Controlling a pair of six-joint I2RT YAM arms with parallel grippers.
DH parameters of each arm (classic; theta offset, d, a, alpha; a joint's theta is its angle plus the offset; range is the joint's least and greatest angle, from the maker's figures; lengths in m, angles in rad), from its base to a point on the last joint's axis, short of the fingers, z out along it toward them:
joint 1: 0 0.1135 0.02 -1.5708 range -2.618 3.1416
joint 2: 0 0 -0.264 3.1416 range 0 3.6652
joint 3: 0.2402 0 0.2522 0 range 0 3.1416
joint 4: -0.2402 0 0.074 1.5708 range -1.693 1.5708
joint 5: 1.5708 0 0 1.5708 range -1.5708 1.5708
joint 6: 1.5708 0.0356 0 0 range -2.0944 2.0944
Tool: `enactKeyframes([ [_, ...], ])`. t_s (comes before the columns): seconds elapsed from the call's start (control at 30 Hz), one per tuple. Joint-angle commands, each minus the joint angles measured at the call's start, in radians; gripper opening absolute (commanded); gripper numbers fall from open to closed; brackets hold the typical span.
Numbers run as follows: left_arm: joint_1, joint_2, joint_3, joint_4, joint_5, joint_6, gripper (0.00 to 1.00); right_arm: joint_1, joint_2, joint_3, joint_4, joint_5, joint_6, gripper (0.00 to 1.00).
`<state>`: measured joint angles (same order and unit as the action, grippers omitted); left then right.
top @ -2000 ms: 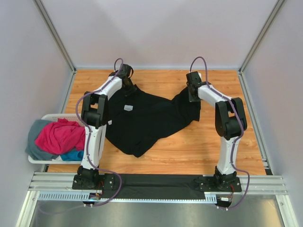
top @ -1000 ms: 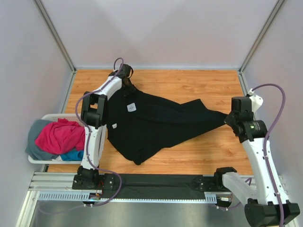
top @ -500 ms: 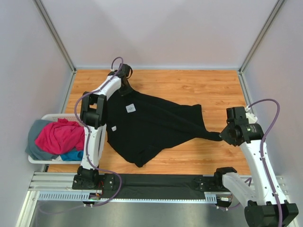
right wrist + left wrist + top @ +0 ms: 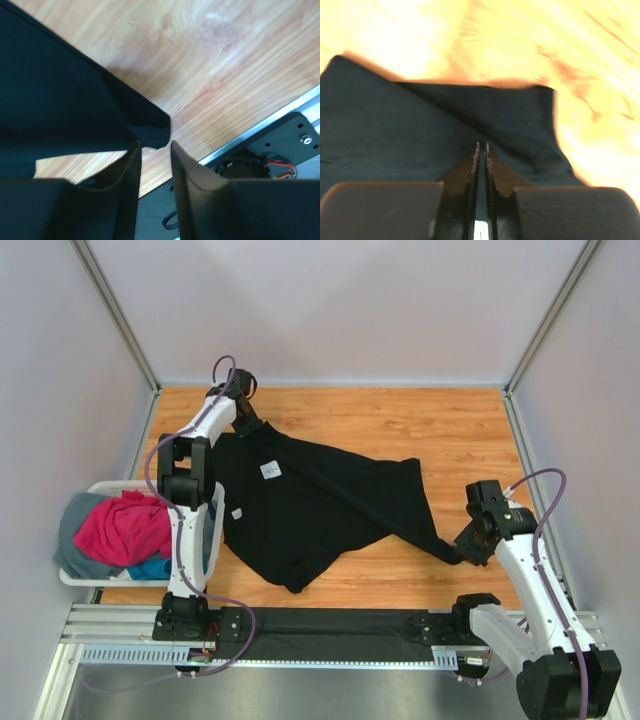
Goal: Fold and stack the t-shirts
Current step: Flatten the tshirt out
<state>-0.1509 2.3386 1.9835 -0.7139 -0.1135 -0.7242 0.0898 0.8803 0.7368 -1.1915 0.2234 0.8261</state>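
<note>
While the left gripper (image 4: 481,145) pinches the black t-shirt (image 4: 310,505) at the surface's (image 4: 450,430) far-left corner, the right gripper (image 4: 154,144) stands slightly parted at a stretched corner of the shirt near the right edge. Spreading seems to be the step in hand. Folding next calls for fresh grips.

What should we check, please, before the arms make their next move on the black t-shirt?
1. Left end effector clamped on the black t-shirt: ok.
2. Right end effector open: ok, jaws apart.
3. Cloth corner free of the right fingertips: cannot tell, it lies right at them.
4. Black t-shirt lying flat: not ok, a diagonal ridge crosses it.
5. Black t-shirt wholly on the table: ok.
6. Pink t-shirt kept in the basket: ok.
</note>
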Motion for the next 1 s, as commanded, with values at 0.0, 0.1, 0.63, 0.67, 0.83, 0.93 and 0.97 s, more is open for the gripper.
enactKeyframes([
  [0.0,-0.019,-0.130,0.020,0.066,0.074,0.106,0.16,-0.002,0.022,0.120,0.027,0.004,-0.028,0.34],
  [0.1,-0.055,-0.194,0.014,0.068,0.089,0.160,0.25,-0.002,0.046,0.243,0.055,0.010,-0.096,0.51],
  [0.63,-0.460,-0.691,-0.461,-0.019,-0.072,0.207,0.47,0.045,0.764,0.637,0.520,-0.205,-0.240,0.61],
  [0.67,-0.473,-0.722,-0.565,-0.018,-0.060,0.198,0.47,0.059,0.793,0.644,0.530,-0.208,-0.242,0.60],
  [0.83,-0.575,-0.959,-0.895,0.059,0.067,0.169,0.47,0.082,0.948,0.656,0.582,-0.257,-0.251,0.57],
  [0.93,-0.618,-1.042,-1.040,0.106,0.087,0.146,0.46,0.088,1.000,0.650,0.615,-0.246,-0.258,0.52],
  [0.97,-0.625,-1.053,-1.084,0.131,0.092,0.146,0.46,0.088,1.014,0.650,0.616,-0.242,-0.257,0.49],
])
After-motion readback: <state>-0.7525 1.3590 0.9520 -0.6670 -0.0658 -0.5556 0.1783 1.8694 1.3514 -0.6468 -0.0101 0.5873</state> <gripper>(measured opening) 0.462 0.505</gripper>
